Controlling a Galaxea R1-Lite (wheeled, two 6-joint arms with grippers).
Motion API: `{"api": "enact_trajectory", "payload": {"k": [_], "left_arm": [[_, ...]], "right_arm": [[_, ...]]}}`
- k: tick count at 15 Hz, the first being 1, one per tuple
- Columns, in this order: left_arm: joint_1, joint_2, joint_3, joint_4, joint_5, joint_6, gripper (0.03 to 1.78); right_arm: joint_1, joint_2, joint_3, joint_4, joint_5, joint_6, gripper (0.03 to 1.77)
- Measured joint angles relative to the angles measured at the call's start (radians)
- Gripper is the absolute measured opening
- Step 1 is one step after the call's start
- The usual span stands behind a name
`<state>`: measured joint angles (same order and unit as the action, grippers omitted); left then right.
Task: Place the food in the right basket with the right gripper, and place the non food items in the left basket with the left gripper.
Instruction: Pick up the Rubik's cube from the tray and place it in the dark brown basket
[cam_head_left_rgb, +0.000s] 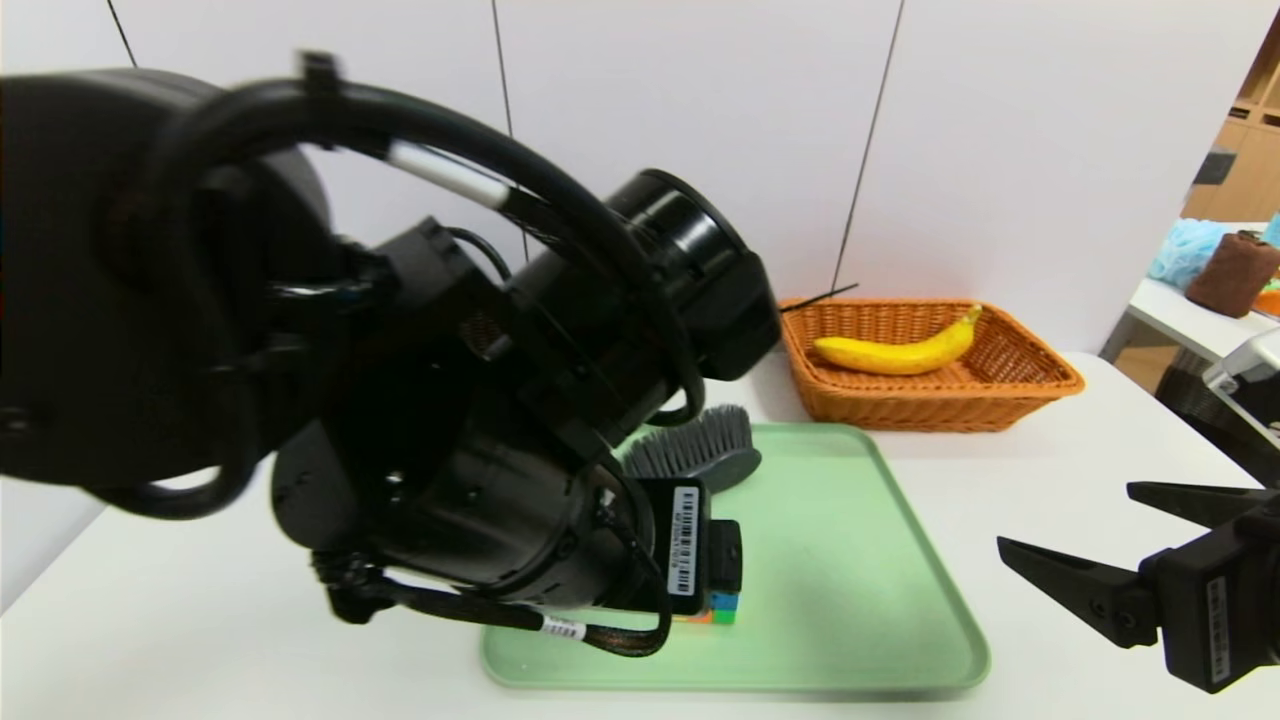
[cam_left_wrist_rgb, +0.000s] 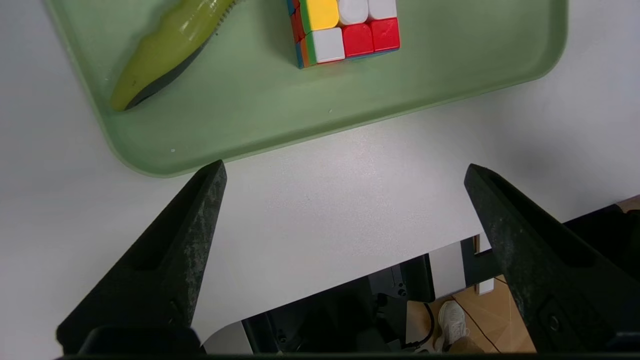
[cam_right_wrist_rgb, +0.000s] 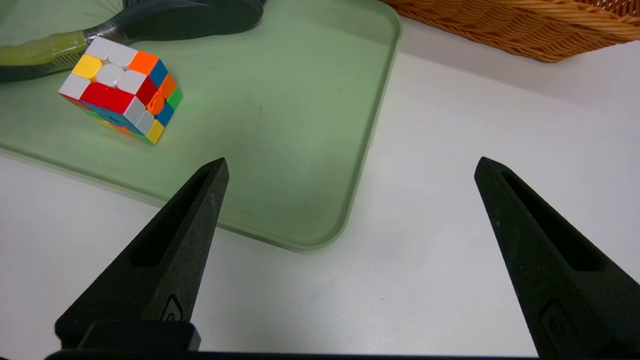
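Left pincer (cam_left_wrist_rgb: 345, 170) hangs over the white worktop (cam_head_left_rgb: 1050, 480) at the near edge of the green tray (cam_head_left_rgb: 860, 560) — fingers spread wide, nothing between them. In the head view the left arm's bulk hides most of the tray's left side, and the left basket cannot be seen. Puzzle cube (cam_left_wrist_rgb: 345, 30) sits on the tray, just beyond the pincer tips, not touched. Brush (cam_head_left_rgb: 700, 445) lies on the tray beside the cube: grey bristle head toward the far edge, olive-green handle (cam_left_wrist_rgb: 165, 55) running along the tray floor; whether it touches the cube I cannot tell. Peeler not visible in any view. Banana (cam_head_left_rgb: 895, 350) lies inside the orange wicker basket (cam_head_left_rgb: 1000, 400), which stands on the worktop just behind the tray's far right corner. Right pincer (cam_right_wrist_rgb: 350, 165) is well above the table at the right, over bare worktop off the tray's right near corner — also released wide, empty, well apart from the basket.
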<state>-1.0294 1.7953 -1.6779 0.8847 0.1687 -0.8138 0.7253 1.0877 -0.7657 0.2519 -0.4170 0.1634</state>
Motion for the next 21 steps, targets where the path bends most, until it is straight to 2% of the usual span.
{"api": "enact_trajectory", "payload": {"k": [3,10,21], "left_arm": [[-0.002,0.111,-0.112,0.059,-0.001,-0.012,1.69],[-0.001,0.279,-0.253,0.071,0.003,-0.004,1.69],[0.055,0.351,-0.292,0.067,0.039,-0.004,1.69]], "right_arm": [[0.001,0.004,0.000,-0.011,0.001,-0.001,1.69],[0.001,0.008,0.010,-0.013,0.001,0.001,1.69],[0.006,0.003,0.023,-0.025,0.005,0.000,1.70]]}}
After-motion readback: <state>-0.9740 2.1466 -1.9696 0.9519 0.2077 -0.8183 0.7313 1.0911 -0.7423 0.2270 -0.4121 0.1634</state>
